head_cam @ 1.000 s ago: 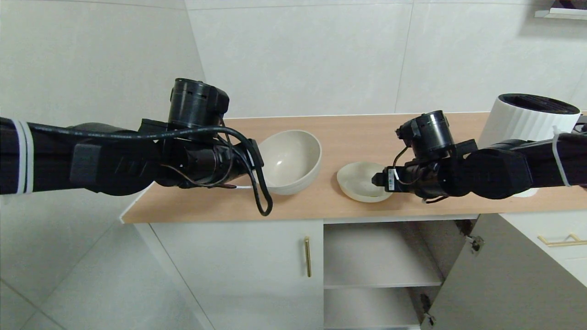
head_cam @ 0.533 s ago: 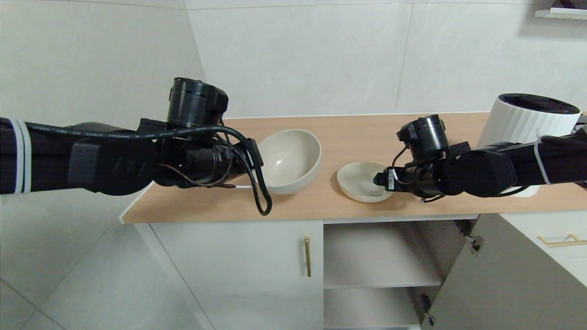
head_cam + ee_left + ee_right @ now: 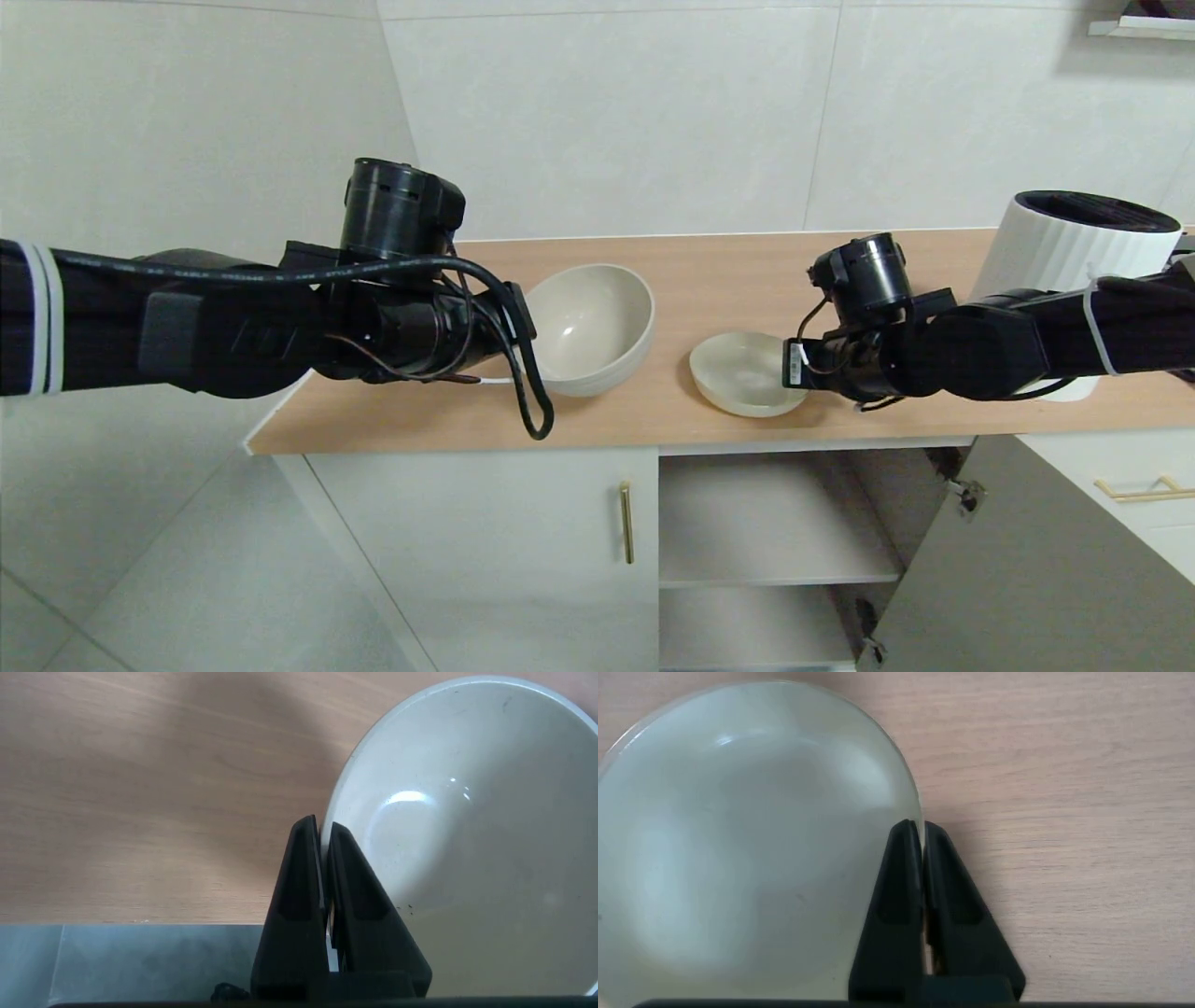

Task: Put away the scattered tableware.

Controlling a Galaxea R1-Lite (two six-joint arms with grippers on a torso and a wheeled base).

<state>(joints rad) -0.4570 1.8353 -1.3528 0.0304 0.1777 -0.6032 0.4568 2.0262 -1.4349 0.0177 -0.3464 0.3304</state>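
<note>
Above the desk (image 3: pixel 728 271), the left pincer (image 3: pixel 322 845) is clenching the bowl (image 3: pixel 583 322) by its rim, the right pincer (image 3: pixel 922 845) the dish (image 3: pixel 742 373), likely for shelving.

Head camera down onto counter (image 3: pixel 728 271), wrist cameras close over bowl (image 3: pixel 467 812), dish (image 3: pixel 738 840)
</note>
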